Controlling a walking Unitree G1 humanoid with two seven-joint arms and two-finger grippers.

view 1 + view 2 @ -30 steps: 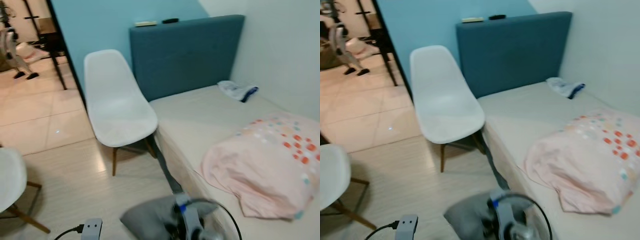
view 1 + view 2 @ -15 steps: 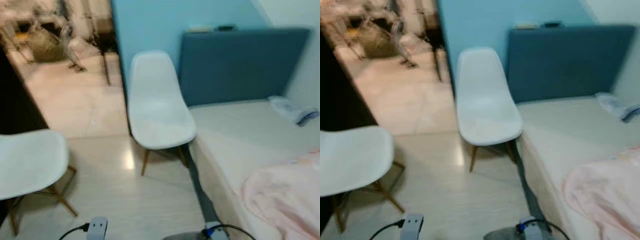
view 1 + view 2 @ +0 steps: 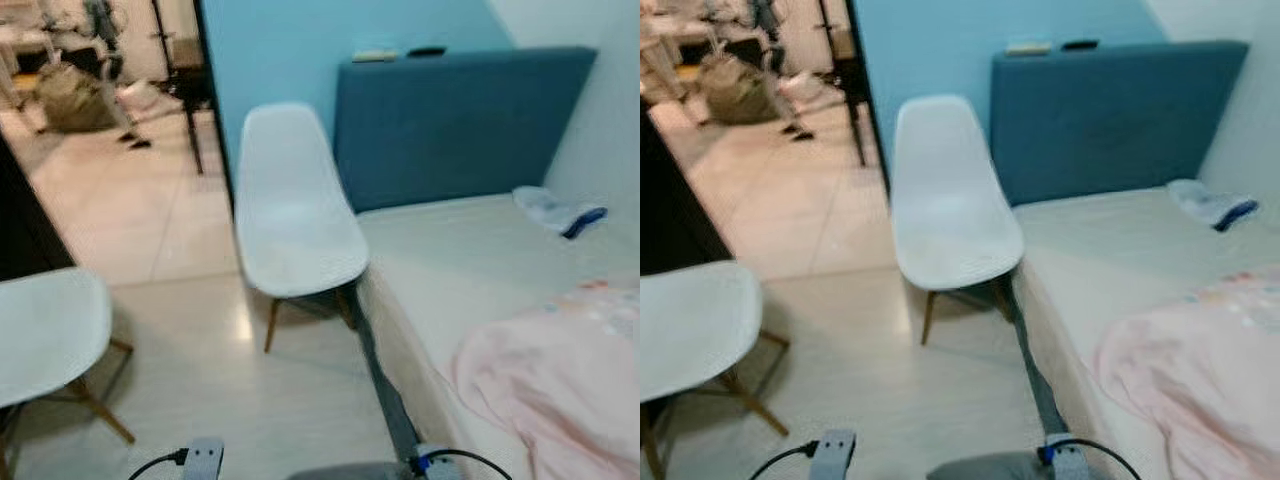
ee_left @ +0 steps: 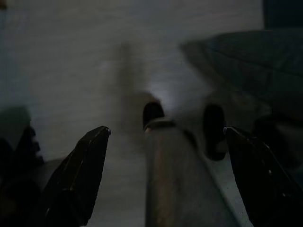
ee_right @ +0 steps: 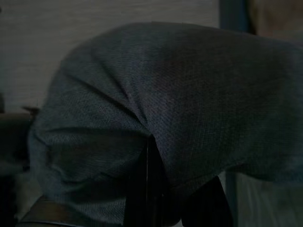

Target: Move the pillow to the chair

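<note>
Right hand grips grey pillow; white chair bare.

white chair beside bed, blue headboard behind. pink blanket on mattress. second white chair at left. grey pillow at bottom edge.

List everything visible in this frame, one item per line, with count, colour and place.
pillow: one, grey, pinched by right gripper, low at the robot's front
chair: one, white, beside the bed
second chair: one, white, far left
bed: one, beige, right
headboard: one, dark blue, against the wall
blanket: one, pink, on the bed
cloth: one, white and blue, near the headboard
left gripper: black fingers open, holding nothing
right gripper: shut on the pillow
</note>
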